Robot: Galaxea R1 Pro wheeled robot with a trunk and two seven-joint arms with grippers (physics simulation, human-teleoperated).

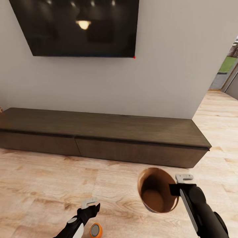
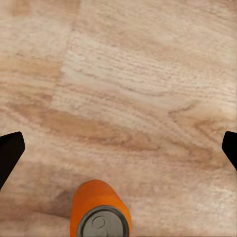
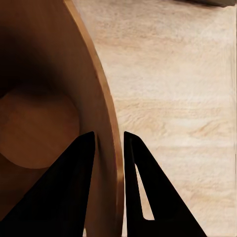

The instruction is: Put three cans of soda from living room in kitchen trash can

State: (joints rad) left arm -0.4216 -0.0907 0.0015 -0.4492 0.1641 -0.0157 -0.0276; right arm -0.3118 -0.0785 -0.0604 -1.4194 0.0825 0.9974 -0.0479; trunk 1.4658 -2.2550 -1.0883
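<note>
One orange can of soda (image 1: 96,229) rests on the wood floor at the bottom of the head view, its grey end facing the camera. My left gripper (image 1: 91,205) hovers just beyond it, open, with the can (image 2: 101,210) short of its wide-spread fingers (image 2: 10,153). The copper-brown tash can (image 1: 148,178) hangs tilted above the floor at lower right, its inside showing nothing in it. My right gripper (image 1: 179,185) is shut on its rim, one finger inside and one outside the wall (image 3: 106,113).
I am in the living room. A long low dark-wood cabinet (image 1: 99,132) runs along the white wall ahead, under a black TV (image 1: 76,26). Light wood floor (image 1: 43,185) lies between me and the cabinet. An opening with more floor shows at the far right (image 1: 224,99).
</note>
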